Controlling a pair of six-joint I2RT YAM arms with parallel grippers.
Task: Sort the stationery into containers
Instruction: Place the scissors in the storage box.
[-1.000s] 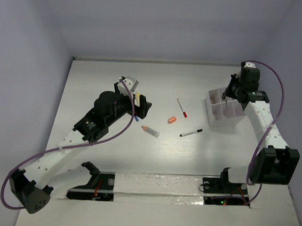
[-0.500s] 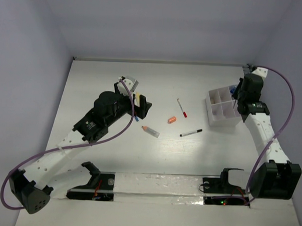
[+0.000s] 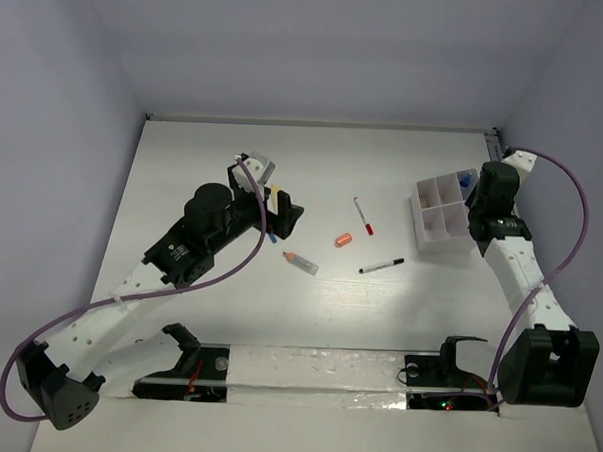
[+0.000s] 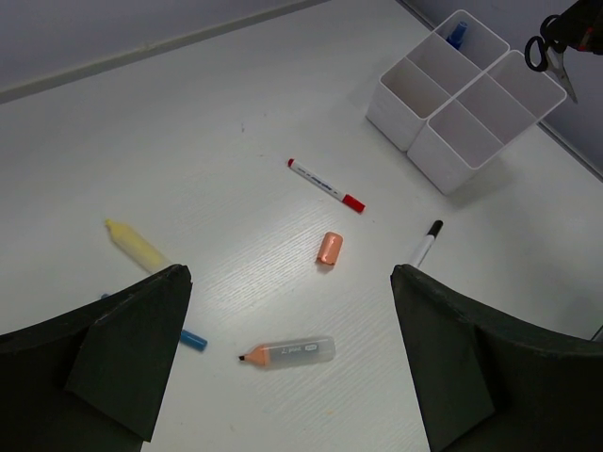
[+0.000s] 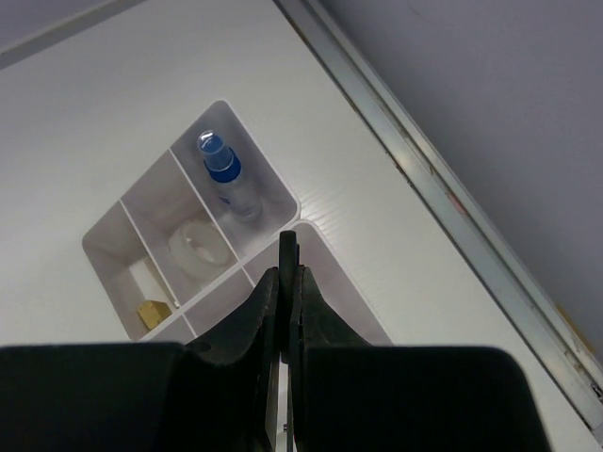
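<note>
The right pincer (image 5: 287,282) is clamped on the black-handled scissors (image 4: 549,52), the handles held at its closed fingertips and the thin blade hanging below, held in the air over the white organizer (image 4: 398,115) at the far right of the worktop (image 3: 205,152). From the wrist view the blade sits above the divider between compartments. One compartment holds a blue-capped item (image 5: 224,174), the next a pale tape roll (image 5: 193,243), and another a small tan block (image 5: 149,312). The left pincer (image 4: 287,278) hangs spread wide and empty above the middle of the worktop. Below it lie the loose pieces, none touching another: a yellow stick (image 4: 137,245) at the left, a blue-tipped pen (image 4: 193,339) partly hidden behind the left finger, an orange-tipped crayon (image 4: 287,352) nearest the camera, an orange cap (image 4: 330,249) in the centre, a red-capped pen (image 4: 325,185) beyond it, and a black marker (image 4: 424,245) toward the organizer
</note>
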